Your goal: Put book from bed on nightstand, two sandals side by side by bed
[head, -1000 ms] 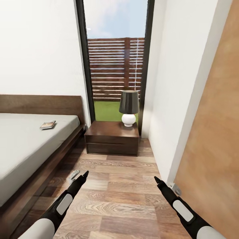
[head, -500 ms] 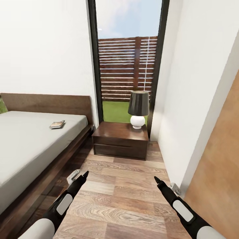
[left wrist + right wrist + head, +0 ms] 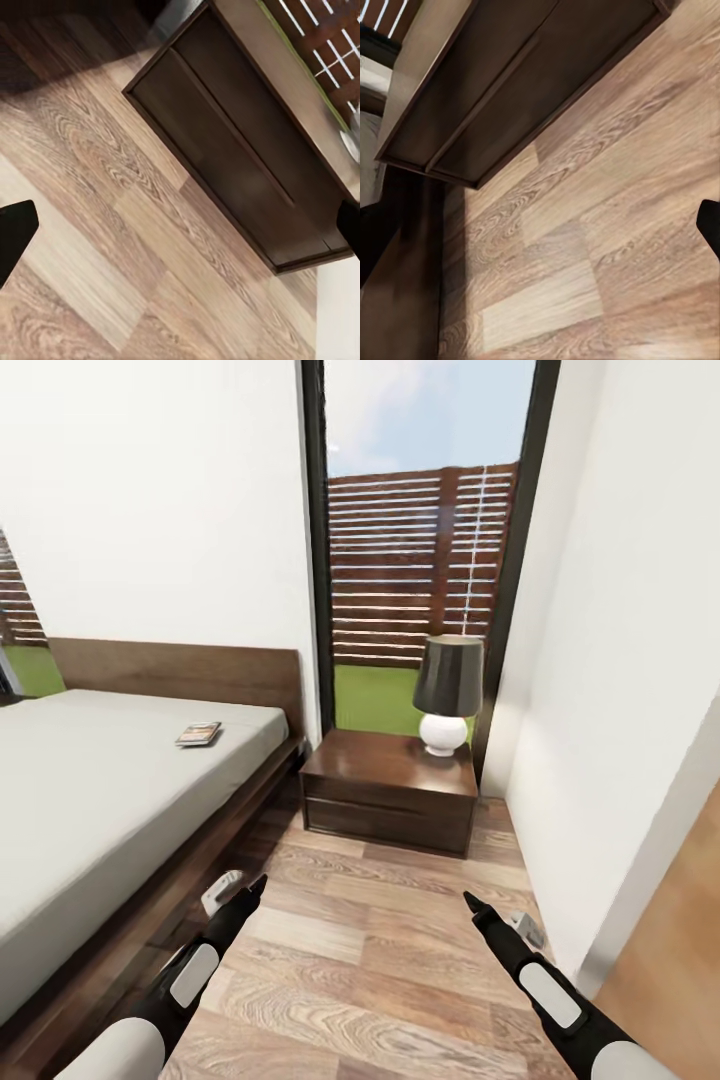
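Bedroom seen from the head view: white walls, wood-plank floor (image 3: pixel 380 950), a tall black-framed window (image 3: pixel 425 550) straight ahead with a slatted brown fence and grass behind it. The bed (image 3: pixel 90 810) is set along the robot's left, light-grey mattress on a dark brown platform frame, flat headboard against the far wall. The book (image 3: pixel 198 734) is noted lying flat on the mattress near the headboard end, toward the bed's nearer long edge, untouched and well apart from both arms. The nightstand (image 3: pixel 392 790) is placed just beside the head of the bed, in front of the window; two drawer fronts are seen, and a lamp (image 3: pixel 447 693) with a dark shade and white base stands on its top at the far right corner. A small pale object (image 3: pixel 221 890) is seen beside the left arm; what it is cannot be told. Another small grey fitting (image 3: pixel 527 930) is part of the right arm's gripper. The left gripper (image 3: pixel 256 884) and right gripper (image 3: pixel 470 901) are held low over the floor, both pointing forward toward the nightstand, nothing held in either. In the head view each is seen edge-on as a single dark tip, so the gap cannot be judged there; in the left wrist view dark fingertips (image 3: pixel 13 236) are seen at opposite edges, so the left fingers are set wide apart. In the right wrist view dark fingertips are also seen at opposite edges, so that gripper is spread wide too.
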